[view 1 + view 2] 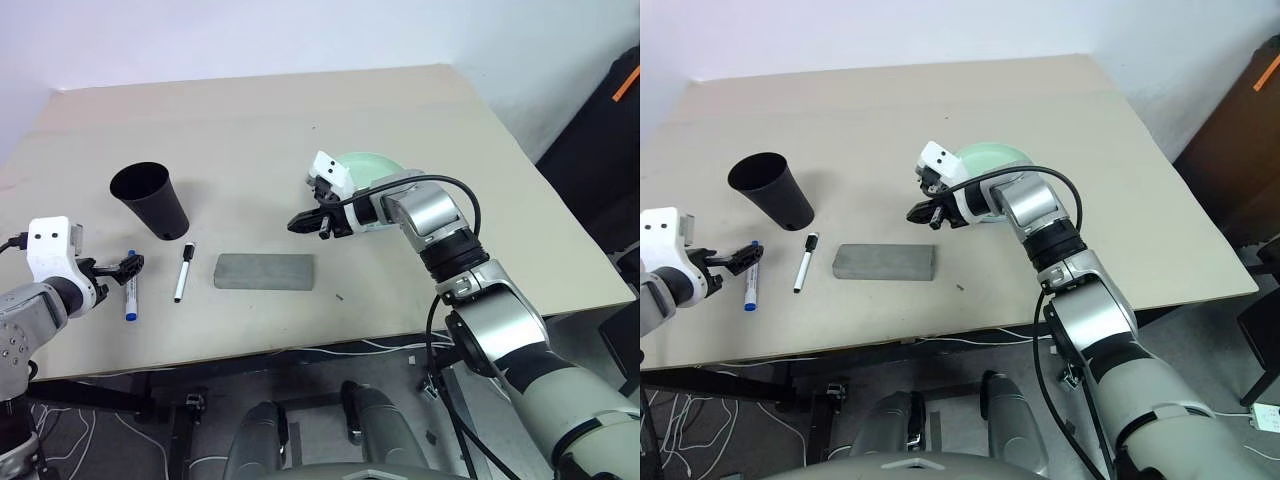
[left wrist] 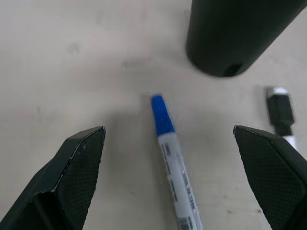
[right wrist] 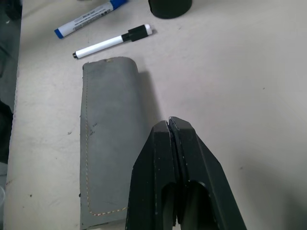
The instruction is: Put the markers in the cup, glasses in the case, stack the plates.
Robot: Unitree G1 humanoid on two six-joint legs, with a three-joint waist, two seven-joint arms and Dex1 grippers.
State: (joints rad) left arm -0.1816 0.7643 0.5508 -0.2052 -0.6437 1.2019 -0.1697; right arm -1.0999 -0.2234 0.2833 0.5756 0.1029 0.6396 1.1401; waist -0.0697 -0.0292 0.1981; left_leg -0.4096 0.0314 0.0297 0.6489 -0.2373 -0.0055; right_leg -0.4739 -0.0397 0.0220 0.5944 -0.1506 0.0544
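Observation:
A black cup [image 1: 150, 198] stands upright at the table's left. In front of it lie two markers: the blue-capped one [image 1: 130, 290] and the black-capped one [image 1: 183, 272]. My left gripper [image 1: 132, 264] is open, just above the blue-capped marker [image 2: 172, 163], one finger [image 2: 76, 177] on either side of it and neither touching. The grey case [image 1: 264, 271] lies shut at mid-table. My right gripper [image 1: 299, 223] hovers shut and empty just behind its right end. A pale green plate [image 1: 368, 163] sits partly hidden behind that wrist. The glasses are out of view.
The tan table [image 1: 240, 120] stretches bare behind the cup and plate. Its front edge runs close to the markers and case. Cables hang below that edge. A dark object with an orange strip [image 1: 620, 90] stands off the table's right side.

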